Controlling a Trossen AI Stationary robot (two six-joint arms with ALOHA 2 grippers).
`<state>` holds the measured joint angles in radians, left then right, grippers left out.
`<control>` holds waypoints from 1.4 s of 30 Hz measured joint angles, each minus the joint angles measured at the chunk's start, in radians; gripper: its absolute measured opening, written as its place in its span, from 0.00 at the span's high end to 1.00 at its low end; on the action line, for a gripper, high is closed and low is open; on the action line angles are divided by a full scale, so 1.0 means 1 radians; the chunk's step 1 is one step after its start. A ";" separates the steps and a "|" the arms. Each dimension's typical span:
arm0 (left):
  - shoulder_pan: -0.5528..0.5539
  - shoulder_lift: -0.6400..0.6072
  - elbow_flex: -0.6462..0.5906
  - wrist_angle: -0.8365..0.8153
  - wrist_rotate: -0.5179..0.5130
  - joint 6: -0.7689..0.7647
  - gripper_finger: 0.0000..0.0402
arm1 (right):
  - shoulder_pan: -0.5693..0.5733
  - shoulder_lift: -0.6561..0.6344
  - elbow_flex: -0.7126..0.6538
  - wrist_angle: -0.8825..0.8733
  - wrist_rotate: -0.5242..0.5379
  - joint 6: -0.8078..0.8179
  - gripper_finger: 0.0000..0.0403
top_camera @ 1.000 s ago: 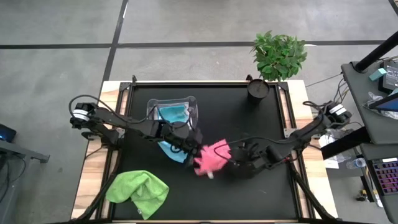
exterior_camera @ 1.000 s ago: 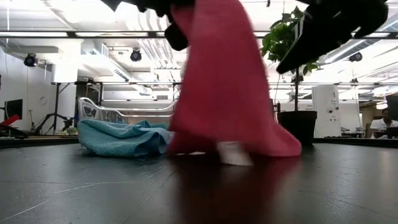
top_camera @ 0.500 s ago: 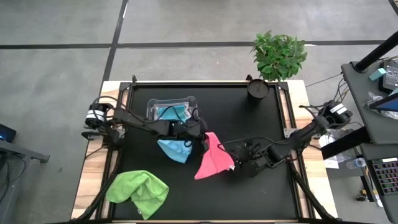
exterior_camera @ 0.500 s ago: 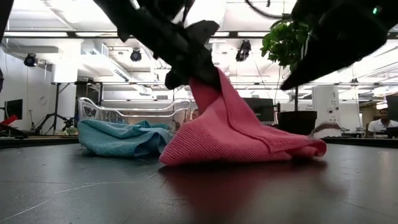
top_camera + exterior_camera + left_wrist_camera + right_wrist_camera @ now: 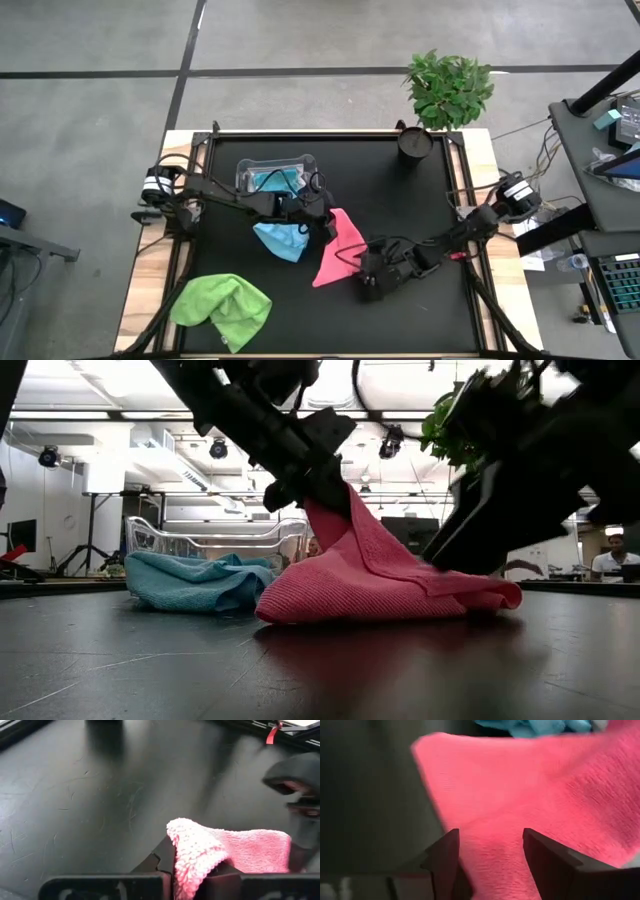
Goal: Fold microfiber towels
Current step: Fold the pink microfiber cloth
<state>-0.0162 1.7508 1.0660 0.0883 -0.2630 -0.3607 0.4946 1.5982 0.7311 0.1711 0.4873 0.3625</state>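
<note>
- Pinching one corner of the pink towel [image 5: 336,255], the left claw [image 5: 326,226] is clamped tight.
- Right claw [image 5: 366,280], fingers apart, sits at the towel's opposite edge.

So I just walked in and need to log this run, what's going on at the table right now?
The robot is working on the pink towel in the middle of the black table. The left gripper is shut on one corner, holding it lifted while the rest lies on the table. The right gripper is at the towel's other edge with its fingers open over the cloth, not gripping. A blue towel lies beside the clear tub, another blue one sits inside it, and a green towel lies crumpled at the near left corner.
</note>
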 joint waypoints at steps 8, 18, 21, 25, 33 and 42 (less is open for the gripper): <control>0.001 0.000 -0.008 -0.001 0.000 0.001 1.00 | -0.033 0.057 0.000 0.050 -0.025 0.019 0.45; 0.001 0.000 -0.011 0.000 0.000 0.009 1.00 | -0.064 0.064 0.000 0.050 -0.107 0.020 0.77; 0.001 0.000 -0.011 0.000 0.000 0.009 1.00 | -0.073 0.068 0.000 0.050 -0.131 0.020 0.92; 0.001 0.000 -0.011 -0.001 0.005 0.009 1.00 | -0.072 0.047 -0.001 0.037 -0.128 -0.017 0.97; 0.001 -0.068 -0.012 -0.153 0.075 0.039 1.00 | -0.059 -0.164 -0.001 -0.172 -0.120 -0.022 0.98; 0.000 -0.255 -0.012 -0.265 0.199 0.080 1.00 | -0.047 -0.467 0.000 -0.360 -0.114 0.098 0.98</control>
<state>-0.0166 1.4961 1.0538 -0.1771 -0.0636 -0.2804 0.4473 1.1313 0.7307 -0.1890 0.3736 0.4604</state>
